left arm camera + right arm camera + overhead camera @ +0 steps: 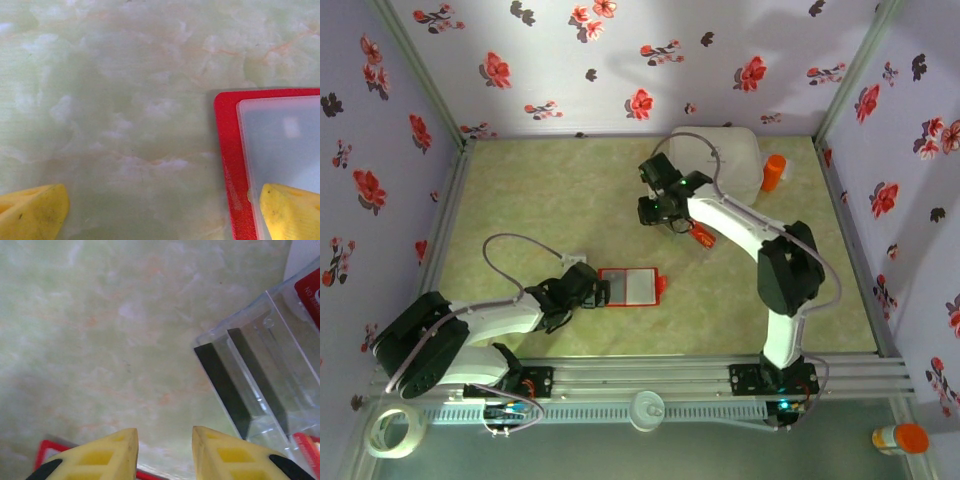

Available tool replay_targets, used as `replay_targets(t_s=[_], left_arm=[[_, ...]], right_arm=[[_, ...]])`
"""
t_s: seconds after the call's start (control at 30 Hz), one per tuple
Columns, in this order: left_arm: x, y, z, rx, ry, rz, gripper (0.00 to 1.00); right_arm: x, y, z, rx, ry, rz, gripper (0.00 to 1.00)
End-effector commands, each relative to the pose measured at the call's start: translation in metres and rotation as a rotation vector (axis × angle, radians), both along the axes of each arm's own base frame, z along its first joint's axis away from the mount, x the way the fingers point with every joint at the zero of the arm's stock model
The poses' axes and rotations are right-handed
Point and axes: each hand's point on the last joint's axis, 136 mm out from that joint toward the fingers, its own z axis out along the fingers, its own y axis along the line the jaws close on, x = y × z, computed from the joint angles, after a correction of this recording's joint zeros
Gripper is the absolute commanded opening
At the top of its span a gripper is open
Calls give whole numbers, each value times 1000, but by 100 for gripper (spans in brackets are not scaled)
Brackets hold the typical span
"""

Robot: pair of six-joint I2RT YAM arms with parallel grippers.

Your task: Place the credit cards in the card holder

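Note:
The red card holder (630,287) lies open on the table, its pale pocket side up (280,150). My left gripper (595,290) sits low at its left edge, open wide (162,200), with one yellow fingertip (290,210) over the pocket and the other on bare table. My right gripper (665,212) hovers further back, open (165,440), with nothing between its fingers. Just right of it, two dark credit cards (222,382) stand on edge in a clear tray (280,330). A red card with white marks (311,290) shows at the tray's far end.
A white box (720,160) and an orange-capped item (775,172) stand at the back right. A red edge (47,450) shows under my right gripper's left finger; I cannot tell what it is. Floral walls enclose the table.

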Motion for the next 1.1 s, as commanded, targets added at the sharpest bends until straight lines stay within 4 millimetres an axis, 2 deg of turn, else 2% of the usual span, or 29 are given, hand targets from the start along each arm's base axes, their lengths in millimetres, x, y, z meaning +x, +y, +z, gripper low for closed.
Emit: replay_targets(t_s=[0.0, 0.53, 1.07], left_arm=[[-13, 9, -22, 34, 75, 4, 100], [-12, 9, -22, 34, 74, 5, 100], [-12, 8, -20, 28, 70, 5, 100]], right_arm=[[-9, -27, -27, -250, 66, 84, 33], [6, -28, -58, -452, 53, 144, 32], [21, -27, -65, -520, 33, 153, 22]])
